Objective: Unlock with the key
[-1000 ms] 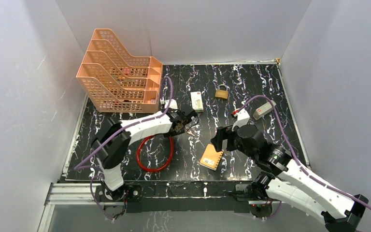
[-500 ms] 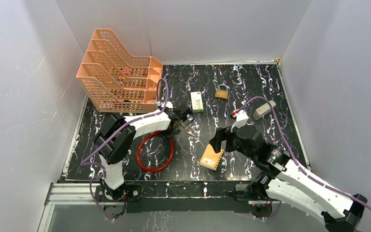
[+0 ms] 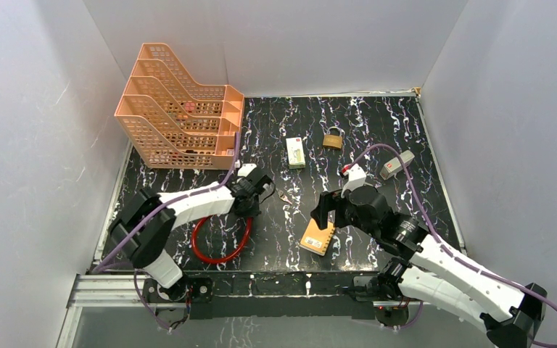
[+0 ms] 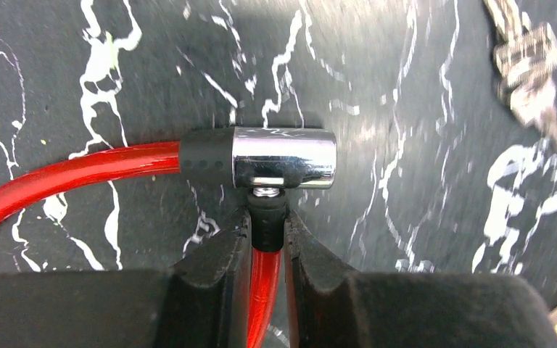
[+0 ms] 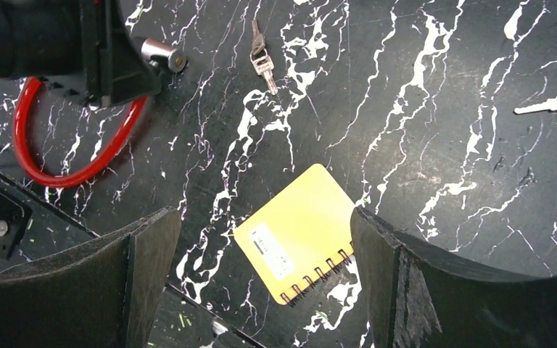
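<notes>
I'm steadying the red cable [image 4: 65,170], pinched in the left end effector [image 4: 267,226]; the right end effector [image 5: 262,239] gapes wide. Next, I judge: fetch the key [image 5: 262,58] at its twelve o'clock.

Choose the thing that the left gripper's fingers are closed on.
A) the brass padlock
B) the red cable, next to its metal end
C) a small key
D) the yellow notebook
B: in the left wrist view the left gripper has its fingers pressed on both sides of the red cable, just below the chrome lock barrel.
</notes>
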You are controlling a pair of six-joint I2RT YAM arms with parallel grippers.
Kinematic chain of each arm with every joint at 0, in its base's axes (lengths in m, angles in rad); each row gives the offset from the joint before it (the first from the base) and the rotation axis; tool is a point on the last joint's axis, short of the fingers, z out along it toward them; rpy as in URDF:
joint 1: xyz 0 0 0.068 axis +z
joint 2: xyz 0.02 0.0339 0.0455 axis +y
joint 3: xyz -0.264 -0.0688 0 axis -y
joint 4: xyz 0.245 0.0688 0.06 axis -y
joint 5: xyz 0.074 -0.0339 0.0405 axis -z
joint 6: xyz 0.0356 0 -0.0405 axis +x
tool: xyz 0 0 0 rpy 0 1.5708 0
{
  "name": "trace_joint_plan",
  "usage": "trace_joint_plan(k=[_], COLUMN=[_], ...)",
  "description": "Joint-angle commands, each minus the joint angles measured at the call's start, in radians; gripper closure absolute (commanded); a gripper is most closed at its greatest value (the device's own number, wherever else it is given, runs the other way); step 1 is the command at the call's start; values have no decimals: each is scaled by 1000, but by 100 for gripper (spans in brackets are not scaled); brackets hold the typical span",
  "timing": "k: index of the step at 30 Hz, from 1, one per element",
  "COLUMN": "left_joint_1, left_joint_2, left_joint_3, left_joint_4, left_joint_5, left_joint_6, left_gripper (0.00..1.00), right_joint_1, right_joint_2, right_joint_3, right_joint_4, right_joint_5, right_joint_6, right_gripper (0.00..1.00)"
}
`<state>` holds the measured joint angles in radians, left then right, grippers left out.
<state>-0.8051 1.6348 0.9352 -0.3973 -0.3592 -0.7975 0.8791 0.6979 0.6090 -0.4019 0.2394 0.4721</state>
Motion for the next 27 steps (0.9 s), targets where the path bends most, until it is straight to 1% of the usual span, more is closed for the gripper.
trace_joint_plan(k=[1, 7, 10, 13, 17, 20, 22, 27], left_joint_1=[-12, -25, -28, -30, -31, -33, -33, -33], left_joint_2=[-157, -352, -435, -497, -580, -640, -674, -720], left_joint_3=[-92, -175, -220, -242, -274, -290, -315, -331], left_joint_4=[92, 161, 189, 202, 231, 253, 281, 290], left_joint_5=[158, 259, 287, 306, 321, 324, 322, 320], left_joint_6=[229, 322, 339, 344, 329, 319, 314, 302], left_gripper=[100, 100, 100, 100, 100, 100, 100, 100], right_joint_1=[4, 4, 4, 4, 4, 4, 3, 2], right_joint_2=[15, 54, 73, 106, 186, 257, 306, 432], right_joint_3=[-8, -16, -29, -32, -14, 29, 66, 150], right_joint_4=[66, 103, 152, 223, 355, 429, 468, 488], right_joint_5=[-12, -78, -138, -213, -335, -373, -392, -407], right_joint_6=[9, 46, 101, 189, 344, 412, 427, 437], right_gripper=[4, 5, 6, 6, 6, 6, 7, 9])
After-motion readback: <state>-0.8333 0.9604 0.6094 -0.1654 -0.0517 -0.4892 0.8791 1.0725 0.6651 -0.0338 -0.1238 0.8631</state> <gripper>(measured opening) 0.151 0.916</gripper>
